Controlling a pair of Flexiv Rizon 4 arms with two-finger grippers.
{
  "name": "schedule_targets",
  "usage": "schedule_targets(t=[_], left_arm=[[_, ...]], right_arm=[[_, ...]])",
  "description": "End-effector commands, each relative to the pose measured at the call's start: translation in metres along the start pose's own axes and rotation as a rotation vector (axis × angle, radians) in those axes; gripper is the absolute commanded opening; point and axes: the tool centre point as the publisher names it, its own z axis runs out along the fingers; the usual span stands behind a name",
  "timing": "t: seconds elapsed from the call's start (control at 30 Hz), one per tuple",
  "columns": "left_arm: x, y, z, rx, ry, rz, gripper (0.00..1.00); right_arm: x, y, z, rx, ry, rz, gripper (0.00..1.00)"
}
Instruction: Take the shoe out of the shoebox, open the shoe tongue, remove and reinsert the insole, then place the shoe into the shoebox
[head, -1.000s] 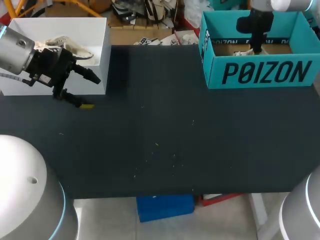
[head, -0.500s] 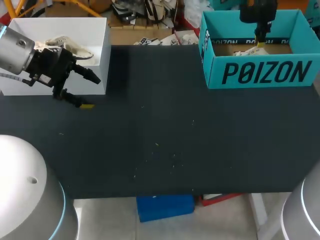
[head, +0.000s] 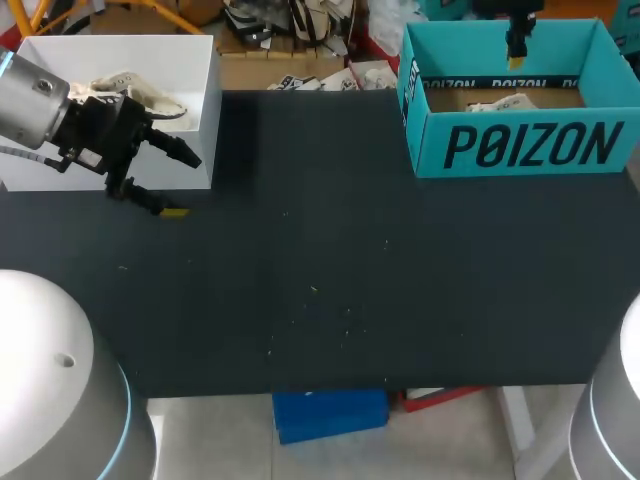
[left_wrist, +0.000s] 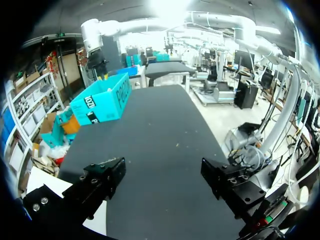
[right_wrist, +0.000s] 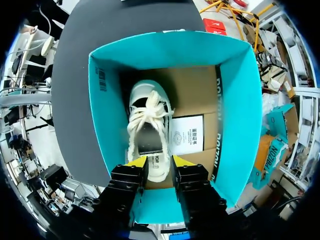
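my right end effector (right_wrist: 158, 162) hangs over the middle of the teal shoebox (right_wrist: 235, 100), pointing straight down into it. its two yellow-tipped fingers (right_wrist: 136, 161) stand a narrow gap apart and clamp nothing. the head view shows it (head: 517, 42) raised above the box's far wall, with the right arm coming in from the far right corner.

below it the white shoe (right_wrist: 148, 131) lies flat on the brown cardboard floor of the shoebox, sole down and laces up. its heel is toward the end effector and its toe points away. it sits toward one long wall, and a white printed card (right_wrist: 186, 135) lies just beside it on the other side. from the head view only a pale sliver of the shoe (head: 500, 102) shows over the front wall of the shoebox (head: 530, 145), which stands at the far right of the dark counter (head: 320, 280).

my left end effector (head: 188, 186) is held well above the far left of the counter, tilted on its side, fingers spread wide with nothing between them. the wrist view agrees: the left end effector (left_wrist: 162, 172) is agape, looking along bare counter toward the shoebox (left_wrist: 102, 102). just behind it stands an open white box (head: 110, 60) with a pale bundle (head: 135, 92) inside that i cannot make out.
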Motion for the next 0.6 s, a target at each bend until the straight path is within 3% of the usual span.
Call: schedule_targets(t=[0.03, 0.27, 0.4, 0.6], left_arm=[[0.001, 0.0, 0.0, -0.004, 0.002, -0.001, 1.0], [0.001, 0.0, 0.0, -0.004, 0.002, -0.001, 1.0], [0.001, 0.0, 0.0, -0.004, 0.002, -0.001, 1.0], [0.001, 0.0, 0.0, -0.004, 0.002, -0.001, 1.0]], right_arm=[[0.054, 0.02, -0.026, 0.011, -0.098, 0.016, 0.33], [0.098, 0.068, -0.05, -0.029, -0.156, 0.067, 0.39], [0.124, 0.092, -0.063, -0.092, -0.197, 0.075, 0.41], [0.161, 0.114, -0.072, -0.188, -0.248, 0.072, 0.43]])
